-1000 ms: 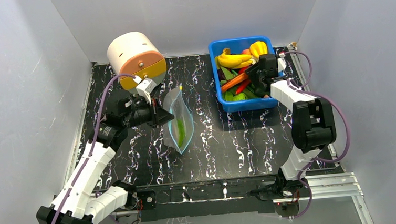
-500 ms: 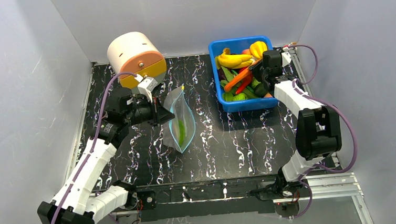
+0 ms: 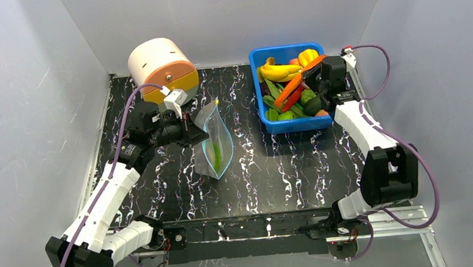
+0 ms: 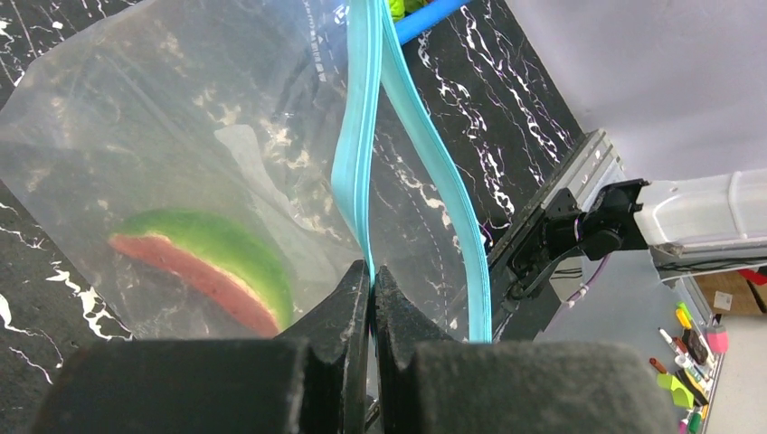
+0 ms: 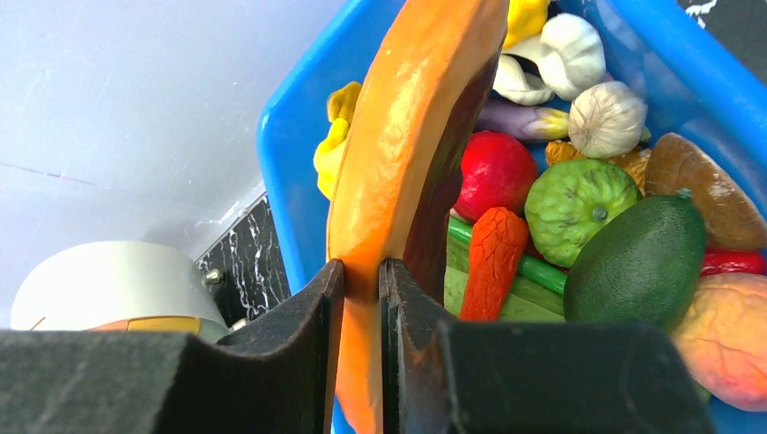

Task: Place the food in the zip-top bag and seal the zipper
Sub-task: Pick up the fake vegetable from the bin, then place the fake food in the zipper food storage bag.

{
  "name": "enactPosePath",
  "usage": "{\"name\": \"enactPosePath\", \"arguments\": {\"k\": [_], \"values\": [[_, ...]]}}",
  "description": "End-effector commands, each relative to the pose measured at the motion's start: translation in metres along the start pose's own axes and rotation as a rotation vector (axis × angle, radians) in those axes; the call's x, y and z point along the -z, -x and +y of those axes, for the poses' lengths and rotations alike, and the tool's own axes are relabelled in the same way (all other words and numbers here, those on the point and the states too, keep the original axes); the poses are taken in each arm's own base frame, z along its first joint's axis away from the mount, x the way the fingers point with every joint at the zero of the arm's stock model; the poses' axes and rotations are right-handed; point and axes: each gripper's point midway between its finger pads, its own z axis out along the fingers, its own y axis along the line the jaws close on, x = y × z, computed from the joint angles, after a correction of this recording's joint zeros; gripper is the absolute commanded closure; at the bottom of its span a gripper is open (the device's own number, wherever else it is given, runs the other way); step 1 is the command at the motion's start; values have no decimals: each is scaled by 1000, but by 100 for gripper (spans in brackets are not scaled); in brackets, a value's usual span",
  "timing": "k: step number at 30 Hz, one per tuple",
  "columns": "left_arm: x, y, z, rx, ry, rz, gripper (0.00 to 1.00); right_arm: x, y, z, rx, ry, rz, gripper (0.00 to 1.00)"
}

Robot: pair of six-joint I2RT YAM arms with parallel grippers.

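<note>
The clear zip-top bag [image 3: 214, 144] stands on the black marbled table with its mouth up, and a watermelon slice [image 4: 213, 271] lies inside it. My left gripper [image 4: 372, 271] is shut on one side of the teal zipper [image 4: 357, 163]; the other side bows away, so the mouth gapes. In the top view the left gripper [image 3: 195, 135] sits at the bag's left edge. My right gripper [image 5: 362, 271] is shut on a long orange food slice [image 5: 407, 136], tilted up over the blue bin [image 3: 293, 124]. More food fills the bin: bananas [image 3: 278, 71], an avocado [image 5: 638, 262], garlic [image 5: 606, 117].
A white and orange cylinder [image 3: 162, 69] stands at the back left, just behind my left arm. Grey walls close in the table on three sides. The blue bin sits at the back right, close to the right wall.
My right gripper has closed on the orange slice and raised it, swinging back and to the right over the bin. The left gripper and the bag have barely moved.
</note>
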Motion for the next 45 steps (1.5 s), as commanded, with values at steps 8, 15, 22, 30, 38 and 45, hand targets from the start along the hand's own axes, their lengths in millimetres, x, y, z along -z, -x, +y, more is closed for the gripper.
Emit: {"name": "enactPosePath", "arguments": {"k": [8,15,22,30,38,45], "values": [[4,24,-3,108,54,-70,100,47,23,34,207,182,-71,87],[9,31,7,145,146,-68,100,76,20,61,227,267,-71,87],[-2,34,4,196,115,-55,100,122,29,97,257,368,-126,88],[-8,36,8,202,120,-50,100,165,10,136,322,508,-91,88],[-7,44,2,214,107,-52,100,214,8,171,312,683,-93,88],[-17,43,-6,271,32,-47,100,271,12,208,256,928,-65,89]]}}
